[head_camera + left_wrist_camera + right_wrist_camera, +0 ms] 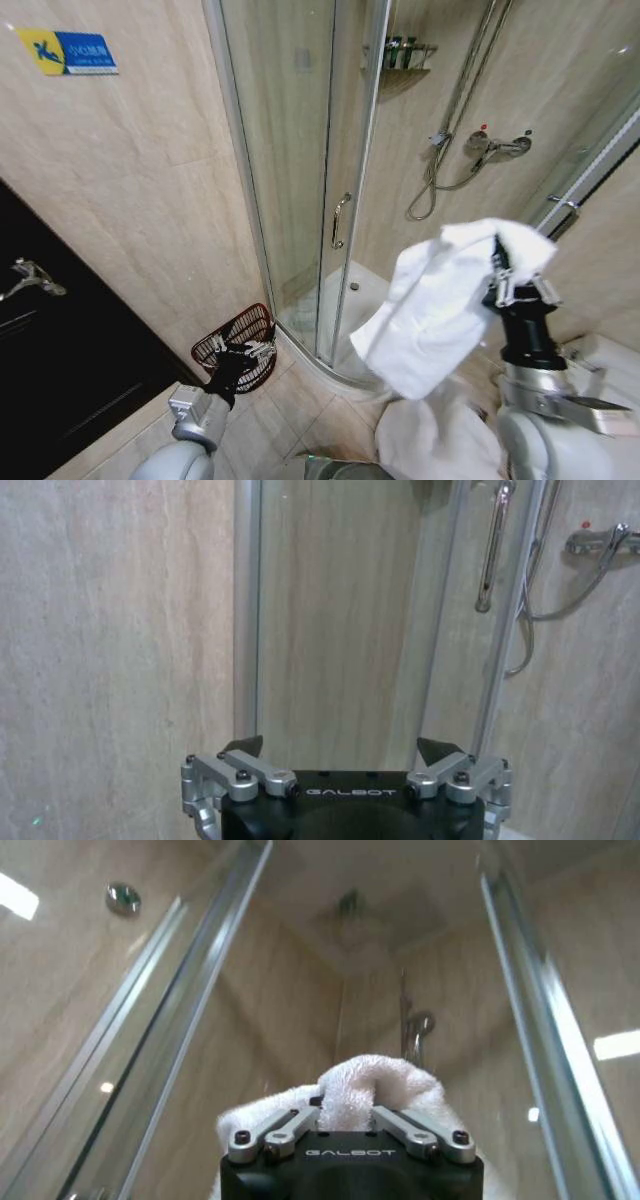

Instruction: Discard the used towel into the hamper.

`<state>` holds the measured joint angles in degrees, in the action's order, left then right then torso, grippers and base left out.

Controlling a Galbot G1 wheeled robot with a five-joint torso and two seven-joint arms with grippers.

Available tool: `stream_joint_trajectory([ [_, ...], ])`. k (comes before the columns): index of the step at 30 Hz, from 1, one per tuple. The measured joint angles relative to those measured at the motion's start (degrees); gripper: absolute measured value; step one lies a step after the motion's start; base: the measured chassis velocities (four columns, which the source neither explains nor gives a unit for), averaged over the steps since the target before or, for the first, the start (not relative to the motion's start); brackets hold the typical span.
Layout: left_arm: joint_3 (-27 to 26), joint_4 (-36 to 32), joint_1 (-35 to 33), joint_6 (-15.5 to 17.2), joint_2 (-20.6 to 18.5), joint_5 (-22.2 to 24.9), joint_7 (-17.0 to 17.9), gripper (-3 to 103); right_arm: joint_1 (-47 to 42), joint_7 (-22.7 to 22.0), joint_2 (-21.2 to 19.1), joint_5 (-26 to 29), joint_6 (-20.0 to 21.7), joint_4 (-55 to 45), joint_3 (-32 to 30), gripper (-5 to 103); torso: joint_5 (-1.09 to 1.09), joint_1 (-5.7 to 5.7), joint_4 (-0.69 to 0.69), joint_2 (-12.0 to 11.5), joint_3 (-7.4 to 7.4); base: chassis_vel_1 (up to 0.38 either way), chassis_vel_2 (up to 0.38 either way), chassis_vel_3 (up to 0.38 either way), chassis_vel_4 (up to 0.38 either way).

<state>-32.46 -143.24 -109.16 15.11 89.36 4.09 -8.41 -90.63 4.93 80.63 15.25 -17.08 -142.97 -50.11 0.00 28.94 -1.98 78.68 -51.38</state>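
Note:
The white towel hangs in mid-air at the right of the head view, pinched at its top by my right gripper, which is raised and shut on it. The right wrist view shows the towel bunched between the closed fingers. The hamper, a small dark red-brown wire basket, stands on the floor by the tiled wall, low and to the left of the towel. My left gripper sits low in front of the hamper, and in the left wrist view the left gripper is open with nothing in it.
A curved glass shower enclosure with a door handle stands behind the hamper. A black door is at the left. More white cloth lies low near my base. Tiled floor lies between hamper and base.

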Motion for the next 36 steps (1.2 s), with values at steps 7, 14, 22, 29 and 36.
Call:
stream_joint_trajectory([
  [7, 0.00, 0.00, 0.00, 0.00, -0.01, 0.00, 0.00, 100, 0.82, -3.30, -0.59, 0.63, 0.53, -0.52, -0.11, 9, 0.01, 0.00, 0.00, 0.00, 0.00, 0.000, 0.000, 0.000, 0.000],
  [14, 0.00, 0.00, 0.00, 0.00, 0.00, 0.00, 0.00, 100, 1.61, -5.97, -1.91, 2.18, 0.16, -0.52, -1.20, 9, 0.00, 0.00, -0.01, 0.00, 0.00, 0.000, 0.000, 0.000, 0.000],
  [22, 0.00, 0.00, 0.00, 0.00, 0.00, 0.00, 0.00, 100, 1.56, -6.48, -2.07, 2.68, -0.92, -0.45, -1.23, 9, 0.00, 0.00, -0.01, 0.00, 0.00, 0.000, 0.000, 0.000, 0.000],
  [29, 0.00, 0.00, 0.00, 0.00, -0.01, 0.00, 0.00, 100, 1.38, -6.41, -2.16, 3.25, -1.20, -0.38, -1.16, 9, 0.00, 0.00, -0.01, 0.00, 0.00, 0.000, 0.000, 0.000, 0.000],
  [36, 0.00, 0.00, 0.00, 0.00, 0.00, 0.00, 0.00, 100, 1.28, -6.32, -2.26, 3.28, -1.49, -0.33, -1.12, 9, 0.00, 0.01, -0.01, -0.01, -0.01, 0.016, -0.019, -0.019, 0.024],
])
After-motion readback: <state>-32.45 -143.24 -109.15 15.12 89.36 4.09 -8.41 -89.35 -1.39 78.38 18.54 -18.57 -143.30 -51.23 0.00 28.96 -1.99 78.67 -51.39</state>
